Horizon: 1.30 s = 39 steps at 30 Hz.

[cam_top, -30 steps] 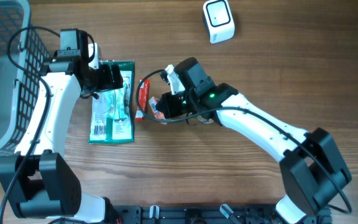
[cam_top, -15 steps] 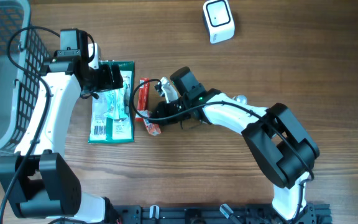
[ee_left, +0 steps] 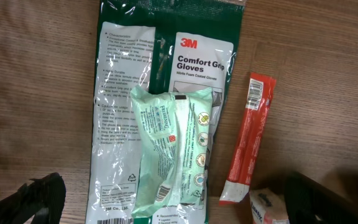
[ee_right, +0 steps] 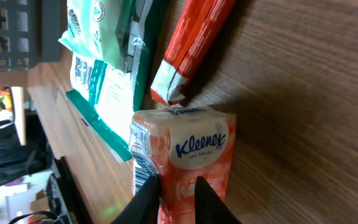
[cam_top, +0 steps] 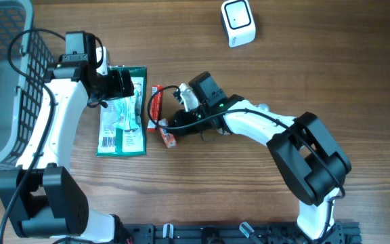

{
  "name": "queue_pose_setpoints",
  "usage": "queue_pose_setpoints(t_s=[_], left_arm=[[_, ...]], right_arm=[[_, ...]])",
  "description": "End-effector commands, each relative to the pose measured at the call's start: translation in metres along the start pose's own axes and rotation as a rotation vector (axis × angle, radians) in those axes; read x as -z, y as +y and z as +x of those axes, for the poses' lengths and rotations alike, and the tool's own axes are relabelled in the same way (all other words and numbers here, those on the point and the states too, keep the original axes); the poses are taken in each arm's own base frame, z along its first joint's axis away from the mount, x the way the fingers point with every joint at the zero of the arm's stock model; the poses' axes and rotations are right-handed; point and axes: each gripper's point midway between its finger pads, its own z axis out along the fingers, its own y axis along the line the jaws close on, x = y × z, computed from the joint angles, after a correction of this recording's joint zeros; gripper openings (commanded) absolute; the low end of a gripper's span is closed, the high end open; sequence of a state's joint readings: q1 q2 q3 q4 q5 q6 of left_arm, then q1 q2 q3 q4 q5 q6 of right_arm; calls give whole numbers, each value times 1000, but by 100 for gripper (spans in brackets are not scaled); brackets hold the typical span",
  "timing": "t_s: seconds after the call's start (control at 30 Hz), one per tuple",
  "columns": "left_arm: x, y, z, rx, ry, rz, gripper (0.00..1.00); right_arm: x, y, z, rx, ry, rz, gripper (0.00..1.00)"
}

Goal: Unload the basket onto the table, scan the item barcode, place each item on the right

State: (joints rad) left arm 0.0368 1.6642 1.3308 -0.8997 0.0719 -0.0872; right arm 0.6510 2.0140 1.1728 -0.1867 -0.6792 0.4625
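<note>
Lying on the wooden table point(cam_top: 330, 61) just beside a flat red crimped sachet point(ee_right: 191, 43) is the soft orange-and-white Kleenex tissue pack point(ee_right: 194, 149). The right gripper point(ee_right: 178, 193) flanks it, 2 fingers slightly apart; whether they pinch, I cannot tell. The left gripper point(ee_left: 173, 186) gapes wide over a glossy green glove bag point(ee_left: 166, 37).

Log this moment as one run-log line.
step: barcode scan pending | left gripper: open above gloves pack | right gripper: at Kleenex pack beside red sachet, grip unclear | scanner: apart from both

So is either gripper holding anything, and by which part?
Left gripper: open, empty. Right gripper straddles the Kleenex pack at its near end; grip cannot be told.
</note>
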Motion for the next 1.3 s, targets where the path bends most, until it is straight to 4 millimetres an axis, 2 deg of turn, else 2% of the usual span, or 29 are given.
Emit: queue_pose_setpoints(t_s=[0.0,0.13,0.2,0.27,0.43,0.5,0.6,0.83,0.9,1.13,1.2,1.27], left_arm=[[7,1,-6,1,-26,-4,100],[7,1,-6,1,-26,-4,100],[7,1,-6,1,-26,-4,100],[7,1,-6,1,-26,-4,100],[7,1,-6,1,-26,-4,100],[7,1,-6,1,-26,-4,100],[7,1,-6,1,-26,-4,100],[7,1,-6,1,-26,-4,100],[7,1,-6,1,-26,-4,100],[7,1,-6,1,-26,-4,100],[7,1,-6,1,-26,-4,100],[7,1,-6,1,-26,-4,100]], right_arm=[[19,0,-16,63,-83,84,20],[42,17,-29,105,-155,103,27],[55,17,-31,101,-182,154,32],[60,16,-28,103,-184,210,50],[44,19,-15,278,-188,412,99],[34,29,-7,373,-199,500,99],[34,26,-3,417,-228,622,100],[2,22,9,413,-176,571,100],[0,20,9,414,-172,573,90],[-14,6,11,420,-150,588,85],[-14,7,11,420,-154,586,73],[-14,6,12,419,-149,589,55]])
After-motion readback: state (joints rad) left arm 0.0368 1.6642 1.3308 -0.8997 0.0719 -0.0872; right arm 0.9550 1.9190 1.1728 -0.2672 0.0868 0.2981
